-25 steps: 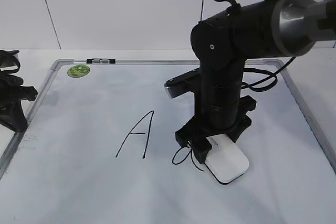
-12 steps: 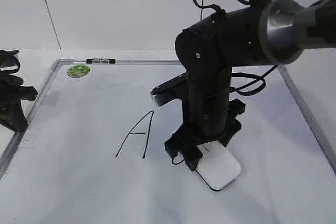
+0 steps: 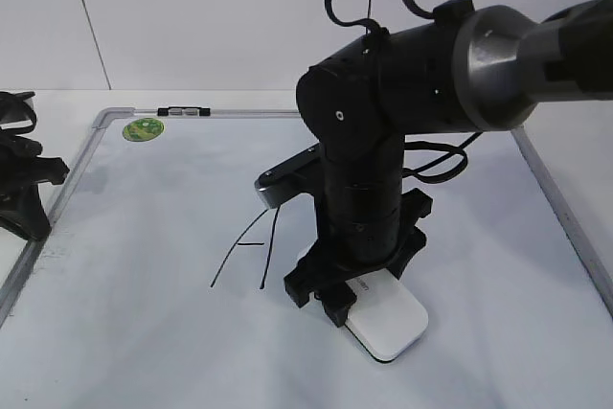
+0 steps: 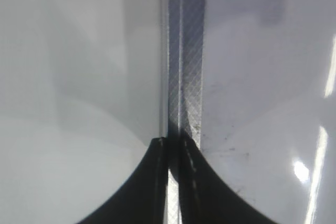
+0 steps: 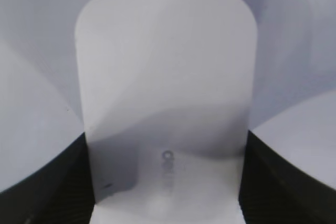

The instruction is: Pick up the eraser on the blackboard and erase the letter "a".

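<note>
My right gripper (image 3: 337, 296) is shut on the white eraser (image 3: 387, 323) and presses it flat on the white blackboard (image 3: 144, 332), just right of the capital "A" (image 3: 244, 246). The right wrist view shows the eraser (image 5: 165, 77) filling the space between the two black fingers (image 5: 167, 182). The small letter "a" is not visible; the arm and eraser cover its place. My left gripper (image 3: 21, 179) rests at the board's left edge. In the left wrist view its fingers (image 4: 173, 145) are closed together over the grey frame (image 4: 184, 51).
A round green magnet (image 3: 144, 127) sits at the board's top left corner. The grey frame (image 3: 565, 217) runs down the right side. My right arm hides the right stroke top of the capital "A".
My right gripper has slid the eraser to the left across the spot where the small "a" was; that letter no longer shows. The left arm has not moved.
</note>
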Tool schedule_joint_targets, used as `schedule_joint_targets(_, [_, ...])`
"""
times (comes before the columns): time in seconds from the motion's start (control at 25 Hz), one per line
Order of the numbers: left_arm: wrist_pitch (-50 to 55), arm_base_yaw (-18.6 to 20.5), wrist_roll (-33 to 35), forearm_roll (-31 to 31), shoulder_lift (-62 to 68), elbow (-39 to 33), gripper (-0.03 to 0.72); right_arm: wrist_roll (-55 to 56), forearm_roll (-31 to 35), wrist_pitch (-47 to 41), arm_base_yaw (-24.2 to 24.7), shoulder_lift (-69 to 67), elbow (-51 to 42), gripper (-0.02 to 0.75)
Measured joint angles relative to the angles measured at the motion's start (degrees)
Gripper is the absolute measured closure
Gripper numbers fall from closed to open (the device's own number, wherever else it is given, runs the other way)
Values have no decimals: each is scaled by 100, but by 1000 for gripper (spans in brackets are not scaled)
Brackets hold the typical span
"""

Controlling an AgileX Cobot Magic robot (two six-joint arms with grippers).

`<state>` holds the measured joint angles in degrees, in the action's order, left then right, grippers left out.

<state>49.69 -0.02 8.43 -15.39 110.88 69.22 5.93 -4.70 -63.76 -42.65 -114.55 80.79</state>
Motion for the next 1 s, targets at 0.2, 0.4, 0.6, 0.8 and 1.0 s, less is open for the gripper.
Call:
schedule_joint_targets(0.2, [0,0,0,0,0,0,668,-89,137,-36,-9,-3,4,175])
schedule_joint_targets(0.4, [0,0,0,0,0,0,667,-217,265,-76,-9,-12,4,175])
schedule_joint_targets(0.6, [0,0,0,0,0,0,667,-385,398,-136,-9,-12,4,175])
schedule_joint_targets(0.8, [0,0,0,0,0,0,667,-385,371,-165,-9,-12,13,175])
schedule_joint_targets(1.0, [0,0,0,0,0,0,666,-166,165,-173,-57,-12,13,175])
